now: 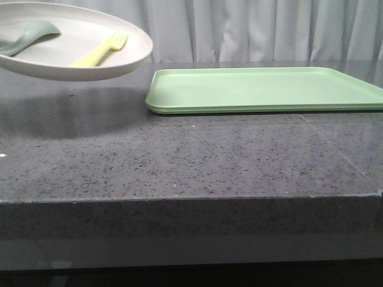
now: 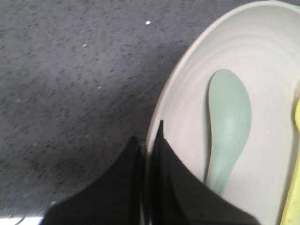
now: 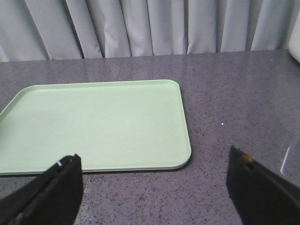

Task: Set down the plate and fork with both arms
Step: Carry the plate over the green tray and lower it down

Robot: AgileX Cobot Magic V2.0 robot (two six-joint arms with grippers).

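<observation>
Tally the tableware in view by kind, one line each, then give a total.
Plate: 1
Fork: 1
Spoon: 1
Tray: 1
Total: 4

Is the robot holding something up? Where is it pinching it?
Yes. The left gripper pinches the plate by its rim, one finger each side, lifting it above the table. The right gripper is open, holding nothing.

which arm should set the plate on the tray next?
Left. Its gripper is shut on the plate rim, holding it above the table with fork and spoon inside. The right gripper is open and empty, facing the tray.
</observation>
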